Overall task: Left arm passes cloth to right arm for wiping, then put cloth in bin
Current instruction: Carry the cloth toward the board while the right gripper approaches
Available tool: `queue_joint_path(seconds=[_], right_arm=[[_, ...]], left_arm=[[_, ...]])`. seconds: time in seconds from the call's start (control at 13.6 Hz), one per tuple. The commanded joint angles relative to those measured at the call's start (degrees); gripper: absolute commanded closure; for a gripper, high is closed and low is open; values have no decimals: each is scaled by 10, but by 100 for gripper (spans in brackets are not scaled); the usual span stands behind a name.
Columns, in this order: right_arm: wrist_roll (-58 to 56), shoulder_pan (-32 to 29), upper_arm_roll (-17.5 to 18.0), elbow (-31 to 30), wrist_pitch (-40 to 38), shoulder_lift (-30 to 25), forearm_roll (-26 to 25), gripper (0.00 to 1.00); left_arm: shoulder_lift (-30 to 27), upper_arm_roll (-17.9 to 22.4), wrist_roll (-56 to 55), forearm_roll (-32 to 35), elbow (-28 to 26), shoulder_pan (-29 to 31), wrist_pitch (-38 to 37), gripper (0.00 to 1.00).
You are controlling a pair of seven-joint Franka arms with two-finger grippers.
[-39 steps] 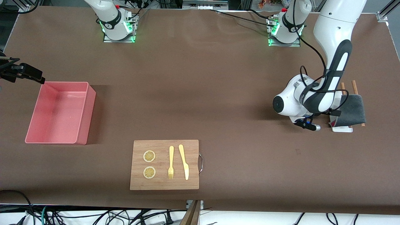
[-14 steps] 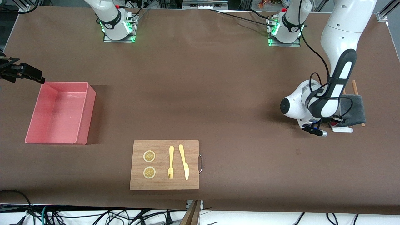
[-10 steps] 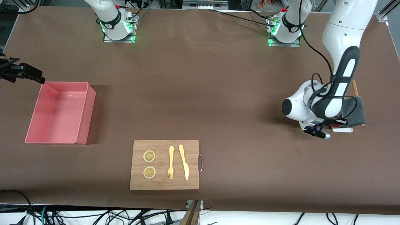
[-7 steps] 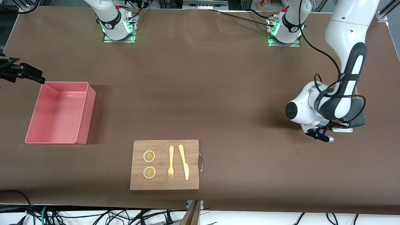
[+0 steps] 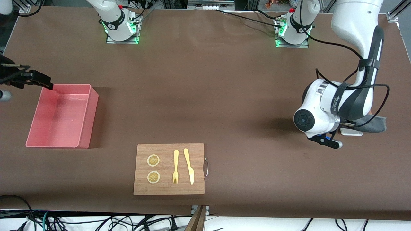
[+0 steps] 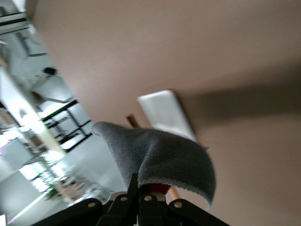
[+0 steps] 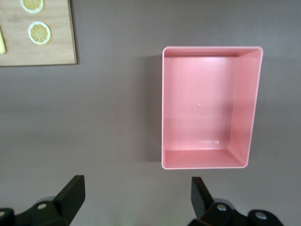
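— Left gripper [image 6: 141, 207]?
— Clamped on the cloth [image 6: 160, 153], lifted over the white tray [image 6: 164, 114] at the left arm's end of the table.
— Right gripper [image 7: 136, 195]?
— Fingers spread apart, holding nothing, waiting over the table just beside the bin [image 7: 209, 106].
— Wooden board [image 5: 169, 169]?
— 2 lemon slices on it.

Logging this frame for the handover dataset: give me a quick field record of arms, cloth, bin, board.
left gripper: shut on the grey cloth, lifted over the white tray at the left arm's end of the table
right gripper: open, empty, waiting in the air by the pink bin
pink bin: holds nothing
wooden board: two lemon slices, fork, knife; nearer the front camera than the bin
handover: not yet done
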Motion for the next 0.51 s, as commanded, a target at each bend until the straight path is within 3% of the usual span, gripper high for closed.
queue_joint_path(seconds=[0.0,0.07,0.29,0.44], right_arm=[[10,3,3,-6,8,8,11,0],[43,6,4,-6,12,15,16,0],[205,7,4,-6,26,45,129,0],[294,28,4,-6,51,64,163,0]], left_arm=[[3,3,31,-105,93,-7,-55,100],[3,3,29,-156,118,-11,-67,100],[3,0,-23,-306,166,-13,-89,100],[3,1,-96,-411,190,-14,-88,100]])
